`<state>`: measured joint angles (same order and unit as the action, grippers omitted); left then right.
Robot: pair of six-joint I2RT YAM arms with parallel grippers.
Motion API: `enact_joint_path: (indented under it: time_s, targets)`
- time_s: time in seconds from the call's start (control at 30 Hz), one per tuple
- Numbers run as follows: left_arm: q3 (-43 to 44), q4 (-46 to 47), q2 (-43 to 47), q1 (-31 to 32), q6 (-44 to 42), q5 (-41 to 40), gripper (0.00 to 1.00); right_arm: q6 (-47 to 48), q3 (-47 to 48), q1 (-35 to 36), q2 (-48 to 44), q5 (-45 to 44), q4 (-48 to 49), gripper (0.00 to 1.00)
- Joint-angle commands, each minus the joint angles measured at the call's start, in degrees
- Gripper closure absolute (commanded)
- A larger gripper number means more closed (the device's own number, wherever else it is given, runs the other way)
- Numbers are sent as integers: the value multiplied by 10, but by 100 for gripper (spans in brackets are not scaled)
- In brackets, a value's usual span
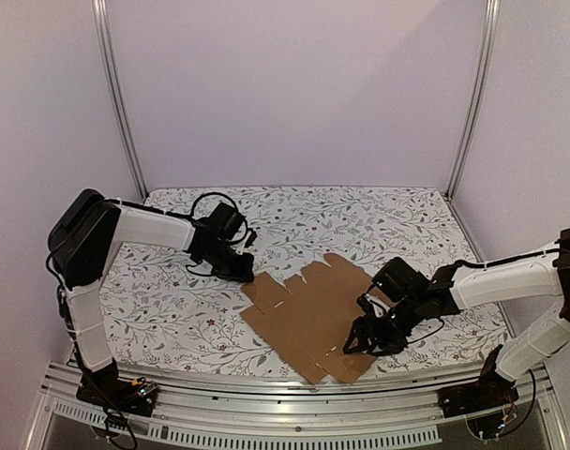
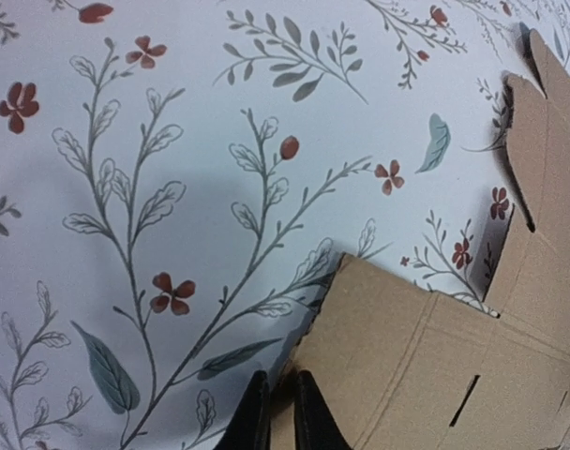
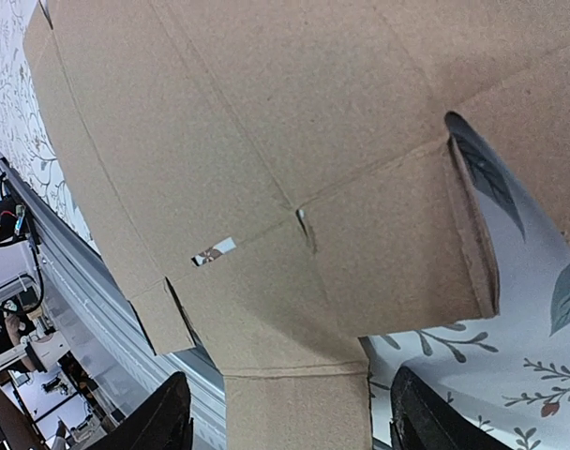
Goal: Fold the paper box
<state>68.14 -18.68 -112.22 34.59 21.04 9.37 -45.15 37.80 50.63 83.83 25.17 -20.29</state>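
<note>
The paper box (image 1: 313, 314) is a flat brown cut-out sheet. It lies unfolded on the flower-printed bench (image 1: 172, 319), right of the middle, and its nearest corner reaches over the near edge. Creases, short slots and notched flaps show across its surface.

The left hand (image 1: 247, 277) sits at the sheet's far-left corner. In the left wrist view its two dark fingers (image 2: 315, 417) are drawn almost together. The edge of the corner flap runs into the thin gap between them, so they seem to pinch the cardboard. That flap is raised slightly off the cloth and casts a shadow beneath it.

The right hand (image 1: 362, 343) reaches in from the right edge of the bench to the near-right part of the sheet. Its fingers (image 3: 168, 417) stand wide apart on either side of a narrow flap, with a gap on each side, so they grip nothing. Beside that flap, a neighbouring flap curls up off the cloth.

A metal rail (image 1: 266, 398) runs along the near edge, partly under the sheet's nearest corner. Two slim metal posts (image 1: 121, 103) rise at the far corners against pale walls. Nothing lies on the sheet between the two hands.
</note>
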Motion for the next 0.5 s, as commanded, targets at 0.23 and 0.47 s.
enact_joint_path:
  time_s: [0.23, 0.47]
  targets:
    - [-48, 14, 34, -7, 7, -15, 100, -21, -40, 3, -58, -43, -16, 37]
    - [-99, 41, 64, -7, 37, -22, 100, -43, -77, 4, -100, -47, -15, 39]
